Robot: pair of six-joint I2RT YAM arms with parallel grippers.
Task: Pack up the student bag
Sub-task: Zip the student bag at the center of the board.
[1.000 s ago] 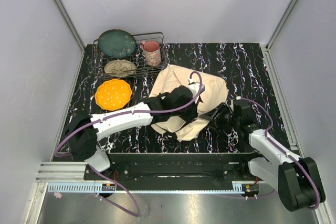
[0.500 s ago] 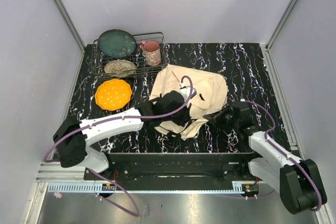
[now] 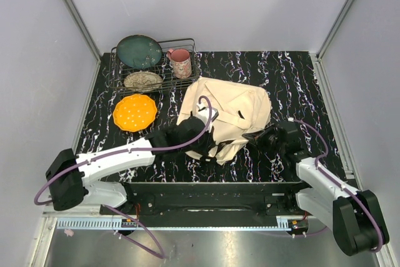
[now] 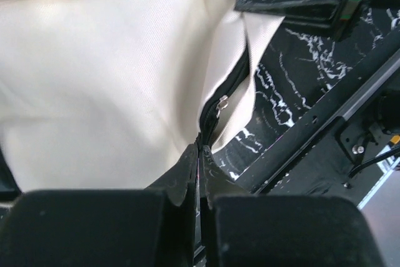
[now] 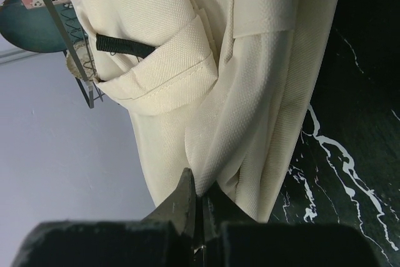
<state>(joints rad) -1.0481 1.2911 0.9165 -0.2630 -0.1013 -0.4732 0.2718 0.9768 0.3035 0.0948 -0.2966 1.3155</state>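
The student bag (image 3: pixel 234 105), a big cream canvas bag, lies crumpled in the middle of the black marbled table. My left gripper (image 3: pixel 214 148) is at the bag's near edge. In the left wrist view the left gripper (image 4: pixel 200 149) is shut on the bag's (image 4: pixel 94 60) black zipper (image 4: pixel 232 79) edge, just below the metal pull (image 4: pixel 222 100). My right gripper (image 3: pixel 251 137) is at the bag's near right corner. The right wrist view shows the right gripper (image 5: pixel 201 191) shut on a fold of the cream fabric (image 5: pixel 250 92). A black buckle strap (image 5: pixel 122 45) sits under a flap.
A wire dish rack (image 3: pixel 190 45) at the back left holds a teal plate (image 3: pixel 139 51), a pink mug (image 3: pixel 180 62) and a beige dish (image 3: pixel 143 80). An orange plate (image 3: pixel 134 112) lies in front of it. The black base rail (image 3: pixel 200 195) runs along the near edge.
My left arm has drawn back toward the near left, dragging the bag's zipper edge with it. My right gripper has gone from open to shut on the bag's fabric.
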